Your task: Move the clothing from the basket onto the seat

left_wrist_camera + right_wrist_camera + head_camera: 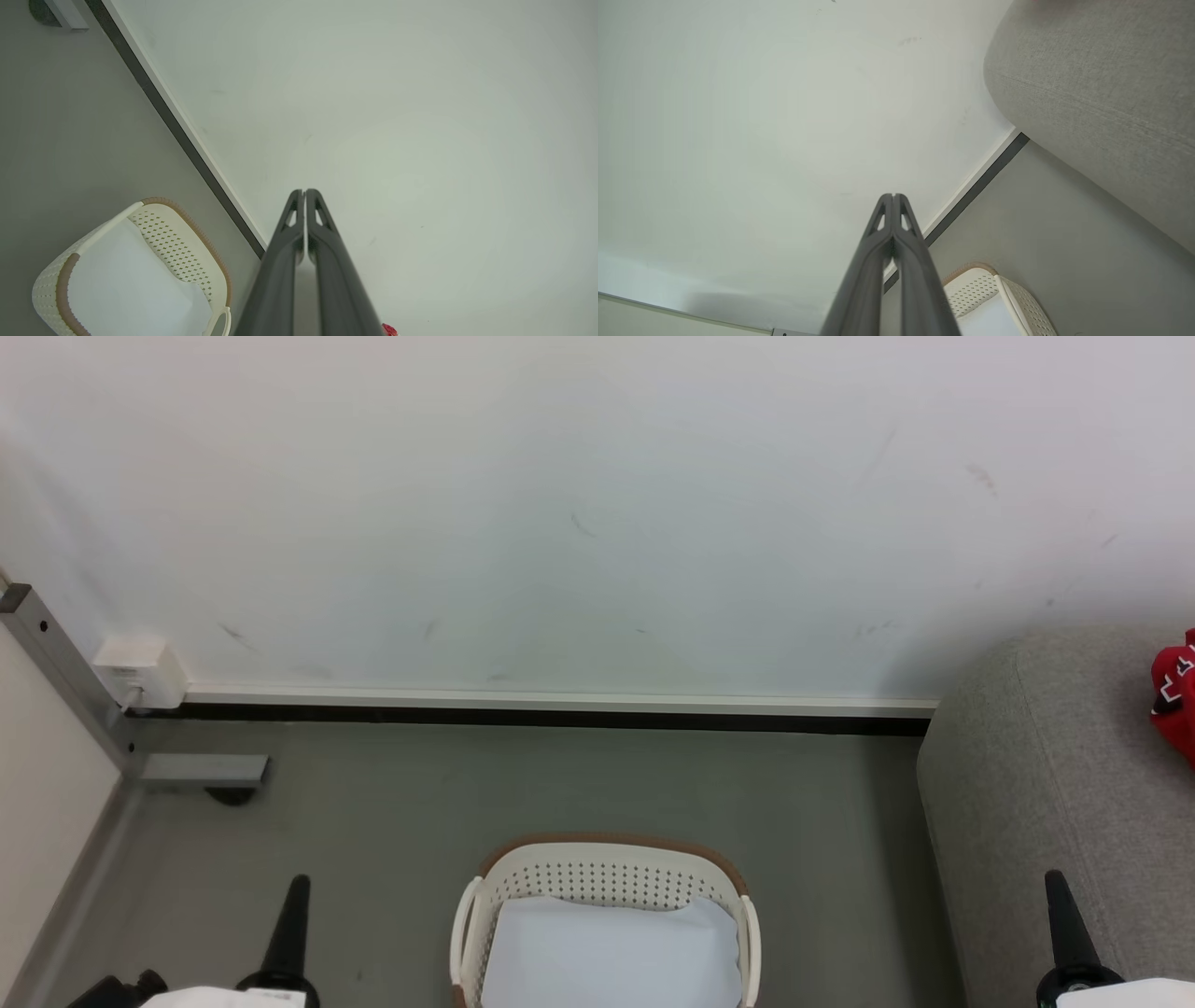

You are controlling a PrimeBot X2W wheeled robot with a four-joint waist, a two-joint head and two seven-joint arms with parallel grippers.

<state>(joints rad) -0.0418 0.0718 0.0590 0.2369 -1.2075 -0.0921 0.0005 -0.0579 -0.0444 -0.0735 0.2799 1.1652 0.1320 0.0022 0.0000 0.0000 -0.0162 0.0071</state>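
Head view: my left gripper [298,885] and right gripper [1056,879] sit low on either side of the basket [605,846]. Each has its 2 fingers pressed together and holds nothing. Inside the basket I see a white sheet [611,952]. The clothing [1178,695] lies on the sofa [1046,784] at the right, so I judge the job nearly done.

Left wrist view: my tips touch. The basket stands on the floor, down-left.

Right wrist view: my tips are pinched together, with the sofa up-right and the basket below.
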